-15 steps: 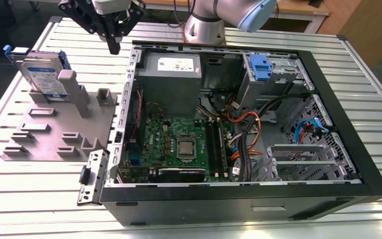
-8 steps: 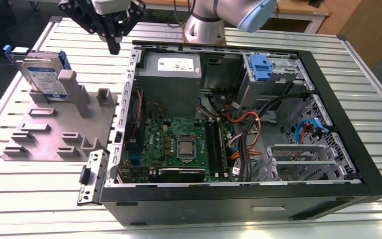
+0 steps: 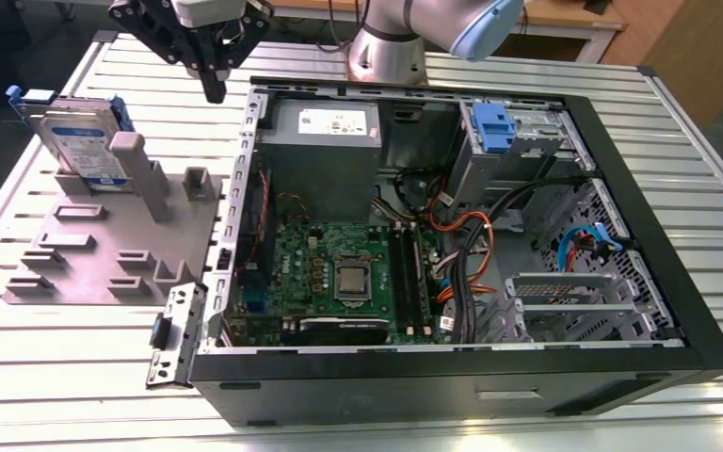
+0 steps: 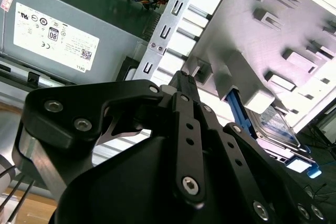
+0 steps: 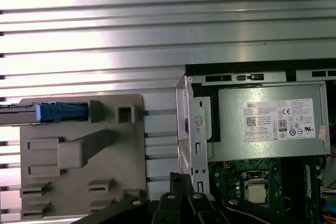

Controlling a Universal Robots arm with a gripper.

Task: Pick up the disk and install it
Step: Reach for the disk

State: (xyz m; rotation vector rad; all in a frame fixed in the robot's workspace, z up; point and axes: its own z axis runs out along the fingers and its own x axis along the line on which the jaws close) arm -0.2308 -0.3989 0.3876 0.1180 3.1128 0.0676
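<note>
I see my gripper (image 3: pixel 216 87) pinched closed on nothing, hovering over the case (image 3: pixel 462 395) edge. The disk (image 3: pixel 79 141), white-and-blue label showing, stands upright in the grey stand (image 3: pixel 86 254) beside the case, apart from the gripper.

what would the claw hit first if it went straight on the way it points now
Most likely the silver metal rim of the open black computer case: the claw points down right at that edge. Depth is unclear, so it could slip past onto the ribbed silver table beside it.
</note>
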